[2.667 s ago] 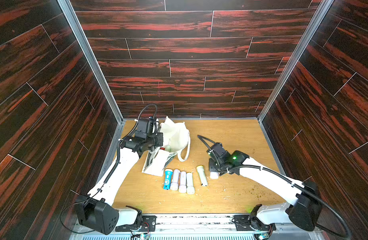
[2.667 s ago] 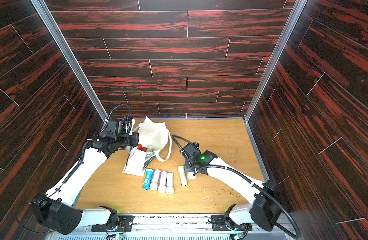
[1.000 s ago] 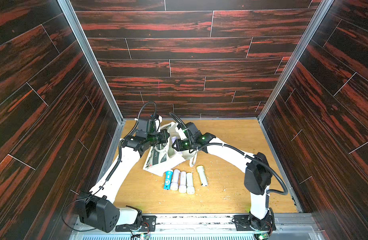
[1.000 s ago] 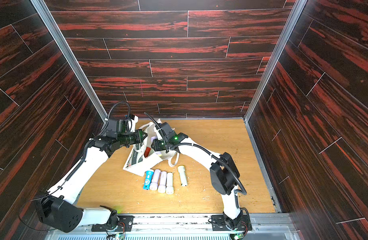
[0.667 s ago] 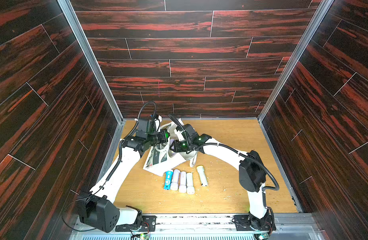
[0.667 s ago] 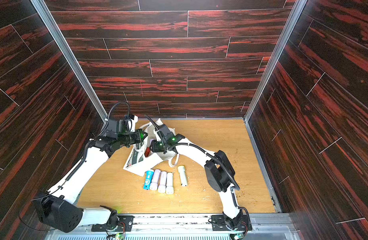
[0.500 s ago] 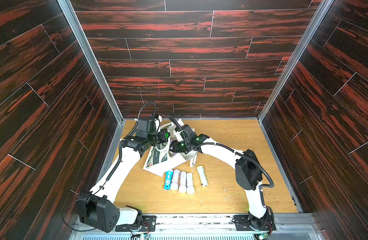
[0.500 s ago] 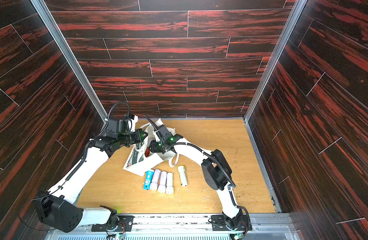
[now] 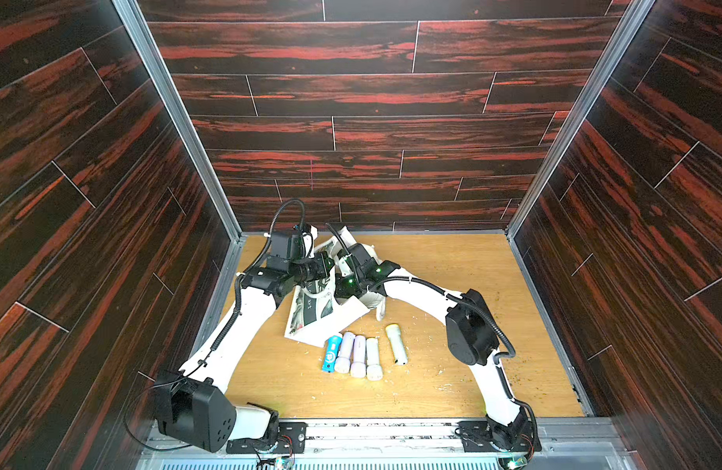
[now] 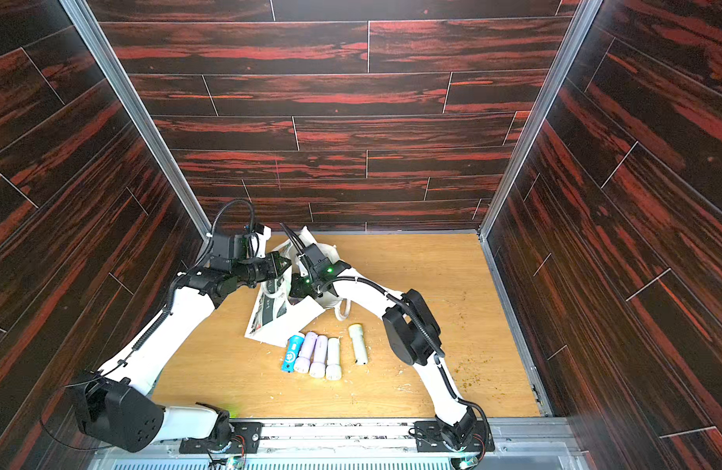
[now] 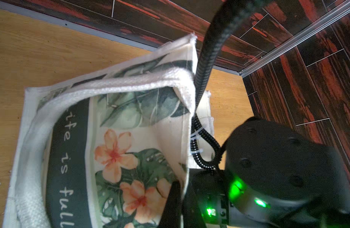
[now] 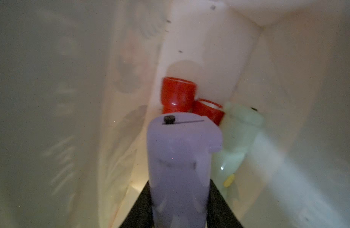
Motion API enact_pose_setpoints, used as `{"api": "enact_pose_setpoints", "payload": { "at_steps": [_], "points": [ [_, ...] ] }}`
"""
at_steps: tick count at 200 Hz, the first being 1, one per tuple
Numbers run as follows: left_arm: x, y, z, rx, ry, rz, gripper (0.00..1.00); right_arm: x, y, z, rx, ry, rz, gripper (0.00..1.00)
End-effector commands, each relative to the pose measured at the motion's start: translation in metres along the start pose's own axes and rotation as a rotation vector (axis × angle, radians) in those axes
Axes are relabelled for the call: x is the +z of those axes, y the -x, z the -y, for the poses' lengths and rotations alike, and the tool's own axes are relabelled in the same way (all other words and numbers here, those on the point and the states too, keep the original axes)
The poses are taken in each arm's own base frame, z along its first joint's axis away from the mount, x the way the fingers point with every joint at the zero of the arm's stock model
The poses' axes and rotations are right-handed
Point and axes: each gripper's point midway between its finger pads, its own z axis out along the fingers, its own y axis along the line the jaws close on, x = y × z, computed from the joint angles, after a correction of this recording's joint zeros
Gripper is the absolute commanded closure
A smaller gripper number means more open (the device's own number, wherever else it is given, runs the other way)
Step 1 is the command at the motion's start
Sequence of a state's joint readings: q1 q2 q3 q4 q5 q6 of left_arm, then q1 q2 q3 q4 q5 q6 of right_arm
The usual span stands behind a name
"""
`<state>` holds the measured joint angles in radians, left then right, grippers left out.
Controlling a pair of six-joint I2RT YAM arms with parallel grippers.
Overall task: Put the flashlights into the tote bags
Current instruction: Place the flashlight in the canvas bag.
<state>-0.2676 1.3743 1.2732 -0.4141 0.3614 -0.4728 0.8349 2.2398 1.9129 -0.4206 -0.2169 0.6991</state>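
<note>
Since 2.7 s earlier, the right arm had swung from the open table beside the loose flashlights over to the tote bag, and the right gripper sat inside the bag's mouth. Over the last 1 s its elbow had drawn in toward the table's middle. Its 2 black fingers were clamped on a lilac flashlight, tail end leading into the bag. Beyond it, at the bag's inner end, lay a red flashlight touching a 2nd red flashlight, with a pale green flashlight just beside them. Cream cloth walls closed round all 4 in the right wrist view.

The left gripper was pinched shut on the bag's rim, holding that edge lifted above the wooden table. The left wrist view showed 1 dark finger pressed against the cloth edge next to the flower-and-leaf print and its white lettering. In both top views the bag lay toward the table's far left corner, between the 2 wrists, with a loop handle trailing from its right side.

The row on the table had not shifted: a blue flashlight just beside the bag's near corner, 3 pale flashlights touching side by side to its right, and a cream flashlight set a little apart from them, all lying flat.
</note>
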Motion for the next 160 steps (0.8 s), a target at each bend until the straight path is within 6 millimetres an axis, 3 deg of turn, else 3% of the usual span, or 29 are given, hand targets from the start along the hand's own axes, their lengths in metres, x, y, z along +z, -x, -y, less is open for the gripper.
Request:
{"api": "enact_pose_setpoints", "payload": {
  "at_steps": [1, 31, 96, 160],
  "points": [
    [-0.007, 0.007, 0.026, 0.029, -0.109, 0.026, 1.00, 0.025, -0.023, 0.033, 0.078, -0.088, -0.096, 1.00],
    [-0.005, 0.007, 0.025, 0.028, -0.106, 0.022, 1.00, 0.031, -0.030, 0.044, 0.105, -0.123, -0.120, 0.97],
    [-0.004, 0.005, 0.022, 0.030, -0.094, 0.019, 1.00, 0.026, -0.025, 0.044, 0.095, -0.135, -0.092, 0.58],
    [-0.004, 0.003, 0.020, 0.031, -0.087, 0.013, 1.00, 0.013, -0.016, 0.037, 0.048, -0.129, -0.040, 0.26]
  ]
}}
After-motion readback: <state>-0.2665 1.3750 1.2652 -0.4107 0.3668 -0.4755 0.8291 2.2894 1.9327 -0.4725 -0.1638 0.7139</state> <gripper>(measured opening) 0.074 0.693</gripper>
